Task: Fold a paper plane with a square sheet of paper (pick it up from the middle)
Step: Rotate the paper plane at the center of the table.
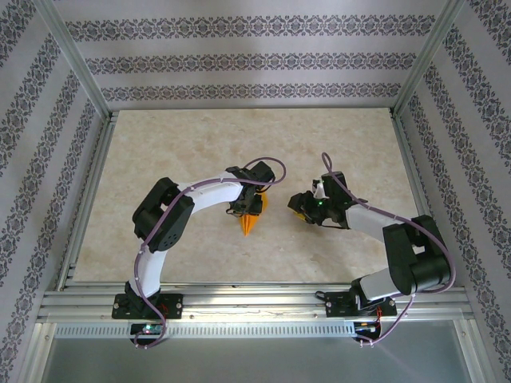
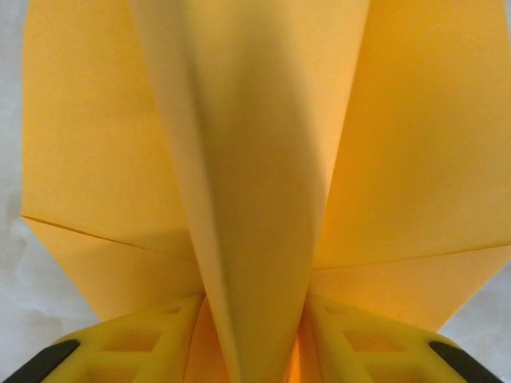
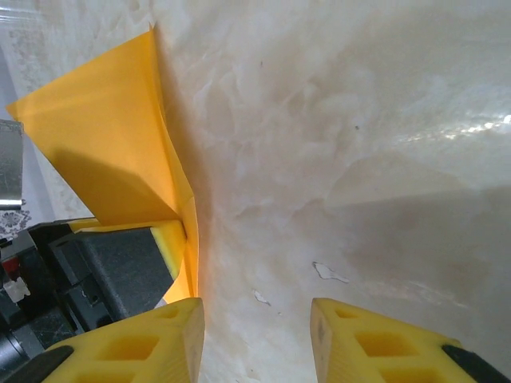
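Finishing: left gripper (image 2: 254, 307) is straddling the slim orange-yellow paper plane (image 2: 239, 120), grip unclear; right gripper (image 3: 255, 313) is hovering half-open, empty; next, release it flat.

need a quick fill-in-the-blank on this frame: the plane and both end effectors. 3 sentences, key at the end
1. The paper plane stands between the left end effector's fingers, which are ____ in colour.
2. The right end effector's jaws stand ____, with bare table between them.
3. In the top view, the plane's pointed tip aims toward the table's ____ edge, where the arms are bolted.

Missing words: yellow; open; near.
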Controlling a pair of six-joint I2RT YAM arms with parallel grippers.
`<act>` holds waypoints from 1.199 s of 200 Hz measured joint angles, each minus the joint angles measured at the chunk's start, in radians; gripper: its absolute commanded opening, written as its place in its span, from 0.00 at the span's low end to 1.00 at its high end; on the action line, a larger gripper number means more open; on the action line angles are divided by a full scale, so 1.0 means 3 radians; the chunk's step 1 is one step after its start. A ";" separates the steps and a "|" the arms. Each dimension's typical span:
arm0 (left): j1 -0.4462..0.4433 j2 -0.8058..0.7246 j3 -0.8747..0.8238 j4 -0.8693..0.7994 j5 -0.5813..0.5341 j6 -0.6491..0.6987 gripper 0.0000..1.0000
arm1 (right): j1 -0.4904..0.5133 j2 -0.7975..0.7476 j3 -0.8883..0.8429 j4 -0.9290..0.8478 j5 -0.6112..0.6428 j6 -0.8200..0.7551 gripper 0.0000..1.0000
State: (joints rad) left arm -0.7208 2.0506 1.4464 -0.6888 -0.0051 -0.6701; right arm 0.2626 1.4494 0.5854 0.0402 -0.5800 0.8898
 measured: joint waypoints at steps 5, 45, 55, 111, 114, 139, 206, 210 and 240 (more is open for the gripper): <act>0.0000 0.0001 0.0001 0.0001 -0.0001 -0.0022 0.38 | -0.0015 -0.0005 -0.0008 -0.0001 -0.0014 -0.0010 0.40; 0.0000 0.0003 0.0000 0.0023 -0.0032 -0.0226 0.40 | -0.0041 -0.0013 -0.0022 -0.0023 -0.0056 -0.0025 0.40; 0.0000 0.0000 -0.0014 0.0050 -0.0050 -0.0278 0.40 | -0.0041 -0.0017 -0.0022 -0.0025 -0.0067 -0.0034 0.41; 0.0000 -0.0006 -0.0022 0.0089 -0.0131 -0.0415 0.43 | -0.0085 -0.0037 -0.0023 -0.0051 -0.0118 -0.0099 0.42; 0.0000 -0.0008 -0.0022 0.0089 -0.0137 -0.0415 0.42 | -0.0085 -0.0039 -0.0023 -0.0053 -0.0118 -0.0100 0.42; 0.0000 -0.0028 -0.0042 0.0117 -0.0175 -0.0416 0.43 | -0.0103 -0.0117 -0.0023 -0.0102 -0.0116 -0.0123 0.45; 0.0000 -0.0287 -0.0174 0.0163 -0.0200 -0.0443 0.47 | -0.0207 -0.0401 0.0092 -0.0454 0.0080 -0.0366 0.49; 0.0000 -0.0310 -0.0177 0.0168 -0.0198 -0.0443 0.48 | -0.0216 -0.0413 0.0103 -0.0469 0.0089 -0.0375 0.49; 0.0000 -0.0498 -0.0203 0.0197 -0.0225 -0.0441 0.49 | -0.0266 -0.0509 0.0178 -0.0603 0.0192 -0.0464 0.52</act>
State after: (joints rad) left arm -0.7208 1.9011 1.3853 -0.6296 -0.0727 -0.8024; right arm 0.1829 1.2968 0.6388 -0.1406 -0.5224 0.7506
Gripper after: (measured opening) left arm 0.488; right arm 0.506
